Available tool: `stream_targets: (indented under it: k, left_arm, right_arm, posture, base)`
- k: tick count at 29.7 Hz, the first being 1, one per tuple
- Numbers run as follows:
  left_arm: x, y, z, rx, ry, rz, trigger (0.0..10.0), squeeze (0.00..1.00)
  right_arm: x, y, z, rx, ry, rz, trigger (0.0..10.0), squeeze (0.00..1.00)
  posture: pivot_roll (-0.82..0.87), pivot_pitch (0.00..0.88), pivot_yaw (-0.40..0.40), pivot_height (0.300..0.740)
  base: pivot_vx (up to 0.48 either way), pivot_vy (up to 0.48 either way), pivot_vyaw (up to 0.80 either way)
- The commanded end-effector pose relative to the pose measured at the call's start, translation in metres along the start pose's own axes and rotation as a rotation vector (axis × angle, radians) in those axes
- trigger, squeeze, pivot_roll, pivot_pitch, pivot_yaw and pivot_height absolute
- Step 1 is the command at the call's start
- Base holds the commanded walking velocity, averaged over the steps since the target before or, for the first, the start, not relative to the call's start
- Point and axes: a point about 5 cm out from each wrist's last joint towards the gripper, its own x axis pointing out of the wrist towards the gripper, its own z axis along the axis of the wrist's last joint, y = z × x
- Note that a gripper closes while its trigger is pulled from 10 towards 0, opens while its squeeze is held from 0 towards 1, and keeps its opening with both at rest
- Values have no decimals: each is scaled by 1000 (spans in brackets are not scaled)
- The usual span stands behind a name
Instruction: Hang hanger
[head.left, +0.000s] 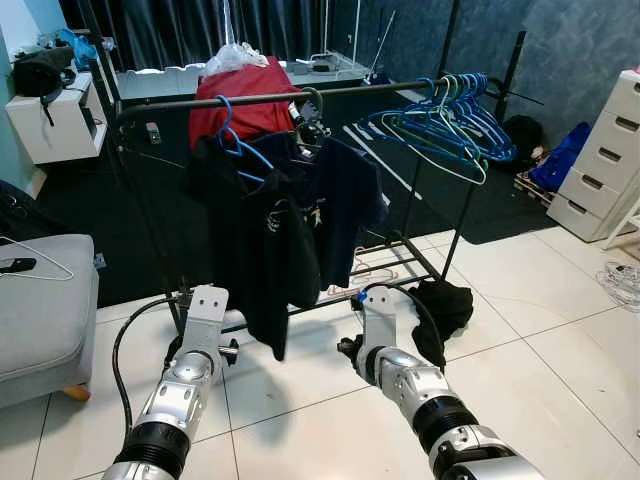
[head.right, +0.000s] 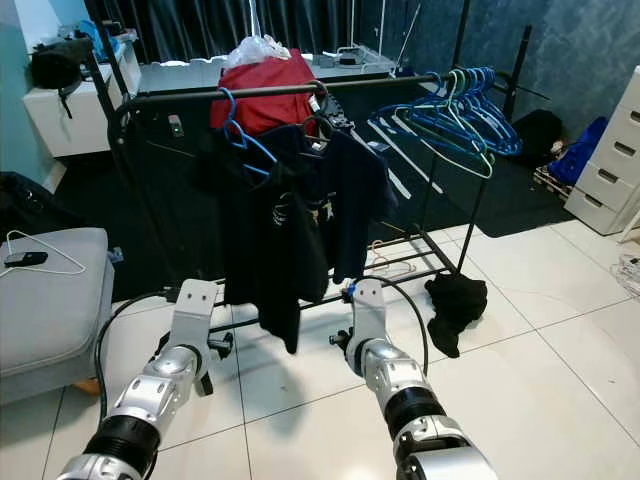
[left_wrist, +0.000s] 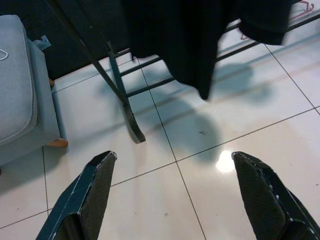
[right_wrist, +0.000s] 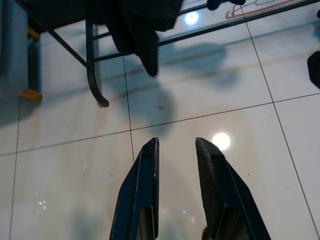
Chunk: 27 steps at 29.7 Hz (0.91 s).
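Both grippers are hanging low before your clothes rack (head.left: 250, 98): left gripper (left_wrist: 175, 195) gaping wide, right gripper (right_wrist: 176, 185) nearly closed, each empty (hangers (head.left: 450, 125) are waiting far right).

Grey seat (head.left: 40, 300) at left; white drawers (head.left: 605, 165) at right; black cloth (head.left: 445, 305) heaped on white tiled floor (head.left: 560, 330); dark curtains (head.left: 200, 30) behind.
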Motion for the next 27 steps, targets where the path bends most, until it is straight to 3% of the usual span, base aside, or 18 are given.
stream_targets:
  k: [1,12,20,27]
  left_arm:
    - [1,0,0,3,1,-2,10000,0]
    - [2,0,0,11,2,-6,10000,0]
    - [4,-1,3,7,-2,-1,10000,0]
    - [4,1,3,3,-7,10,10000,0]
  right_arm:
    - [0,-2,-9,35,11,-2,10000,0]
    - [0,-1,-5,65,-32,13,10000,0]
    - [-1,1,4,168,-113,44,10000,0]
    - [-1,2,9,197,-144,68,10000,0]
  posture:
    - [13,39,7,740]
    - [13,34,13,740]
    - [16,38,17,740]
    - [21,40,12,740]
  base:
    - [0,0,0]
    - [0,0,0]
    - [0,0,0]
    - [0,0,0]
